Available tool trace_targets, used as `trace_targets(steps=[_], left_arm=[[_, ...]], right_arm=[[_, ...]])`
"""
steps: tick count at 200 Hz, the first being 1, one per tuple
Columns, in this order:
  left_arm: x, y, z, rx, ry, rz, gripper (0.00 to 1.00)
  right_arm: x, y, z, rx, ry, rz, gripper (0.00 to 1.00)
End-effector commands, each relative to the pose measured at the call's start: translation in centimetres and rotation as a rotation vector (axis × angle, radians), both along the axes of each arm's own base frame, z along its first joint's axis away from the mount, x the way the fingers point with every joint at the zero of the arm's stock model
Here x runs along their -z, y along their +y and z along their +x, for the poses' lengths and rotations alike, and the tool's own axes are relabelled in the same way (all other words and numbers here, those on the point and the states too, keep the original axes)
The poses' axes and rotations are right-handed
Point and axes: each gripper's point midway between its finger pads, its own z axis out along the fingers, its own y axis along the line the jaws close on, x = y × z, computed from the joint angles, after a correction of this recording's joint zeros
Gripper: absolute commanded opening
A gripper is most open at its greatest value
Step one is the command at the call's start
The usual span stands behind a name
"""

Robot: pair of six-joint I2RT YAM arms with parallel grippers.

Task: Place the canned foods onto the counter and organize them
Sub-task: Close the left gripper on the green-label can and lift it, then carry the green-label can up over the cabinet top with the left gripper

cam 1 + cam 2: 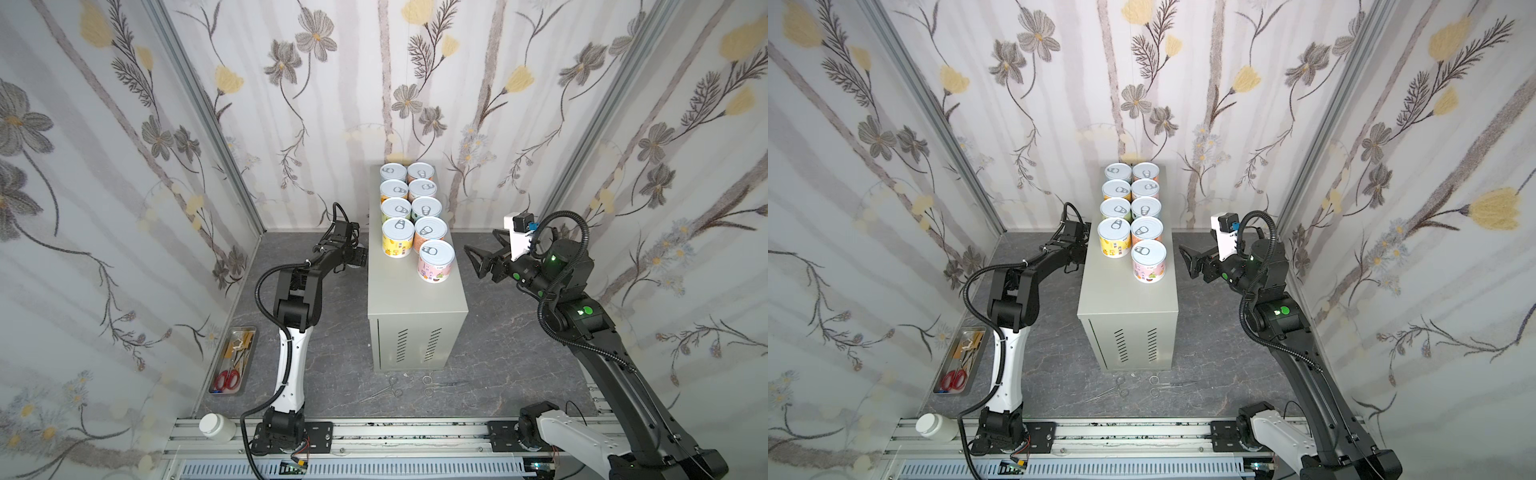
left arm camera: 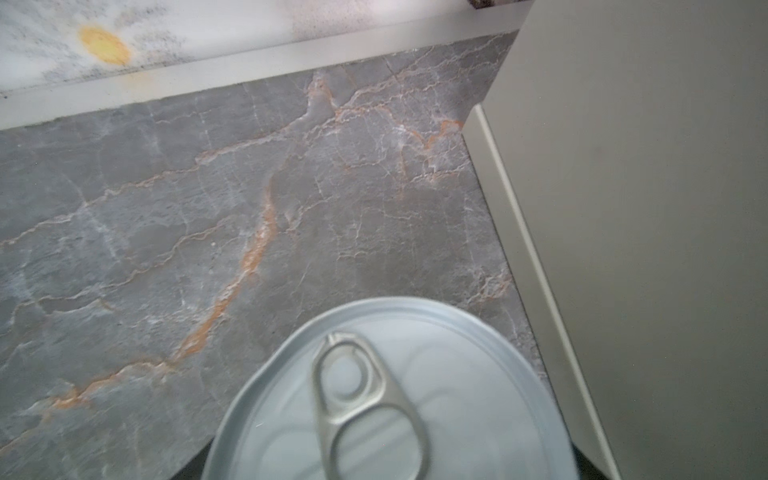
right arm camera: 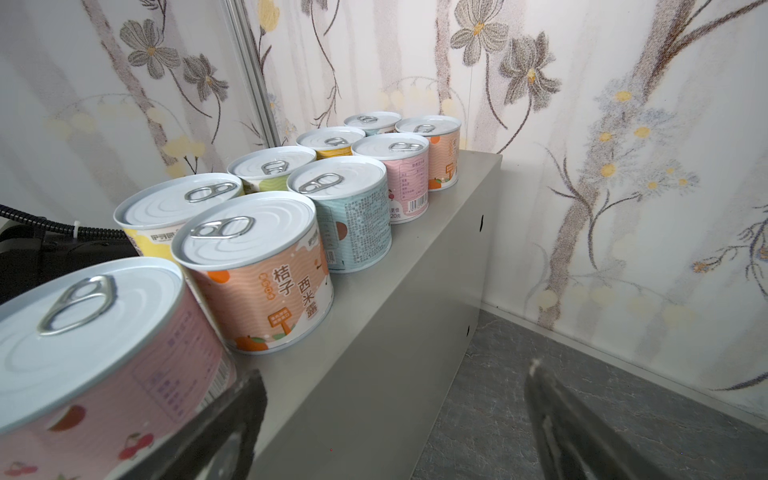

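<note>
Where the counter [image 1: 415, 303] stands mid-floor against the back wall, nine cans [image 1: 397, 209] sit upright on its flat top in two columns running front to back, four on the left and five on the right, packed close together. Only the front end of the top is bare. A pink can [image 1: 435, 262] is the frontmost of the right column, just ahead of an orange can [image 1: 430, 233]; a yellow can [image 1: 397, 239] heads the left column. The right gripper [image 3: 395, 374] hangs off the counter's right side, about level with the top and near the pink can without touching it. Its jaws are spread wide with nothing between them, and both dark fingers [image 3: 561, 415] show in the right wrist view. The left gripper [image 1: 356, 258] is low beside the counter's left wall, partly hidden in both top views. A tenth can [image 2: 386, 399] fills the near part of the left wrist view, its silver lid and pull tab facing the camera, over the dark marbled floor [image 2: 208, 249] and just beside the cabinet wall. The fingers are barely in frame there, but the left jaws are still closing on this can and have yet to grip it; I cannot tell whether it rests on the floor. Off to the left, a metal tray [image 1: 222, 390] holds red-handled scissors [image 1: 226, 379].
</note>
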Motion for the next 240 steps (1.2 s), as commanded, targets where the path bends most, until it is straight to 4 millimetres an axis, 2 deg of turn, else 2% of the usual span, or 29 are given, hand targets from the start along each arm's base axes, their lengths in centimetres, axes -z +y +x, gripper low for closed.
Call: trace_targets(steps=[1,27,53,93,130,155,181,215,229,240], left_arm=[[0.2,-0.1,-0.8,0.010,0.019,-0.013,0.76],[-0.5,0.7,-1.7,0.005,0.005,-0.008,0.75],[-2.4,1.5,-2.4,-0.007,-0.023,-0.015,0.74],[-7.7,2.0,-3.7,0.001,-0.083,-0.022,0.73],[-13.5,2.6,-6.7,0.002,-0.149,-0.033,0.73],[-17.7,3.1,-9.9,-0.006,-0.183,-0.045,0.73],[-22.4,3.7,-14.3,-0.006,-0.256,-0.079,0.73],[-28.6,3.7,-20.3,0.041,-0.343,-0.142,0.73],[-30.5,3.6,-22.3,0.057,-0.359,-0.171,0.72],[-33.1,3.5,-24.4,0.068,-0.398,-0.207,0.72]], right_arm=[[-1.6,0.2,-0.3,-0.020,-0.059,0.008,0.97],[-2.1,0.1,-0.7,-0.019,-0.079,0.010,0.97],[-2.5,-0.1,-1.5,-0.021,-0.087,0.004,0.97],[-3.1,-0.6,-3.0,-0.022,-0.111,-0.001,0.97],[-4.2,0.0,-4.9,-0.089,-0.163,0.006,0.95],[-5.2,0.1,-5.9,-0.112,-0.188,0.007,0.97],[-6.1,0.3,-7.3,-0.147,-0.219,0.023,0.98],[-6.8,1.7,-9.3,-0.274,-0.222,0.042,0.97],[-6.7,2.4,-9.8,-0.330,-0.197,0.045,0.97],[-6.5,2.9,-10.1,-0.364,-0.175,0.045,0.96]])
